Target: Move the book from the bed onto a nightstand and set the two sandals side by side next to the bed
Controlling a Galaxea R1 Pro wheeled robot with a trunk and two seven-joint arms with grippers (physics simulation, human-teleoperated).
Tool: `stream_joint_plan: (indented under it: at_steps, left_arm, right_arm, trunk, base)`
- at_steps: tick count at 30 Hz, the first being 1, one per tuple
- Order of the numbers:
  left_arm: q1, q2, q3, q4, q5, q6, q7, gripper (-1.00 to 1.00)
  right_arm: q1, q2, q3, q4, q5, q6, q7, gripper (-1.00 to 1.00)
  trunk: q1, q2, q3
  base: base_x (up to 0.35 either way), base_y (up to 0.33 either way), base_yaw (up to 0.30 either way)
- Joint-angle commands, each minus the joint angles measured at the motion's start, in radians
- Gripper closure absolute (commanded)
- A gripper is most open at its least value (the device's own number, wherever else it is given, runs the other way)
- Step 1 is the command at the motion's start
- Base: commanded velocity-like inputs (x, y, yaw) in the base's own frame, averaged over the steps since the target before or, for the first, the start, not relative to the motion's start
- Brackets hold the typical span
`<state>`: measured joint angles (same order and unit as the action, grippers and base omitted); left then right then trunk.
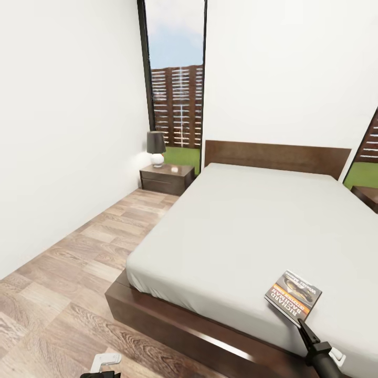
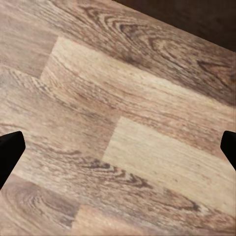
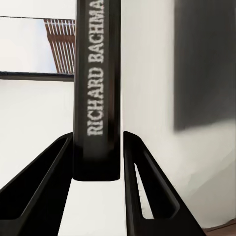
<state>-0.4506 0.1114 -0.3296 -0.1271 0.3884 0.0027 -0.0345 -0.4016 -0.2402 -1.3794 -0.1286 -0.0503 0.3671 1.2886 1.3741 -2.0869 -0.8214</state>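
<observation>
Early in the task, I judge. The book [image 1: 294,300] is at the bed's [image 1: 247,231] foot corner on my right side, tilted up a little off the mattress by the look of it, not yet on any nightstand. So nothing is finished: book move not done, sandals not seen anywhere in these pictures, their step is all to do.

My right fingers [image 1: 303,325] are at the book's near edge, at the foot edge of the bed. In the right wrist view the book's spine [image 3: 97,88], lettered RICHARD BACHMAN, runs up between the two dark fingers [image 3: 44,191]. One finger looks pressed to the spine; the other sits just beside it with a thin pale gap showing. I read that as closing on the book or lightly gripping it, but I cannot tell for sure that both fingers touch. The book goes only a short way into the fingers, most of it sticks out beyond the tips.

Left fingers [image 2: 118,147] hang over bare wood floor [image 2: 123,98], spread wide, tips at the two sides of the left wrist view, holding nothing. In the head view that arm sits low by the foot of the bed.

The nightstand [image 1: 166,178] stands at the head end of the bed on the window side, a lamp [image 1: 156,148] on its top, well apart from the book. A second dark cabinet corner shows at the far right edge, probably the other nightstand. Left to do: secure the grip, lift, carry to a nightstand, then find the sandals.
</observation>
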Motion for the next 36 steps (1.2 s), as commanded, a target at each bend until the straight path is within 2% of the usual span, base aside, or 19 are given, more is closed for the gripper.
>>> stream_joint_plan:
  at_steps: [1,36]
  left_arm:
    - [0.000,0.001,-0.008,0.000,0.010,0.000,-0.002,-1.00]
    - [0.000,0.001,-0.008,0.000,0.010,0.001,-0.002,-1.00]
  right_arm:
    - [0.000,0.000,0.002,0.000,-0.005,0.010,0.002,1.00]
    - [0.001,0.002,0.006,0.000,-0.003,-0.026,0.003,1.00]
  trunk:
    - [-0.004,0.007,0.002]
    - [-0.138,0.252,0.112]
  base:
    - [0.000,0.000,0.000]
    - [0.000,0.000,0.000]
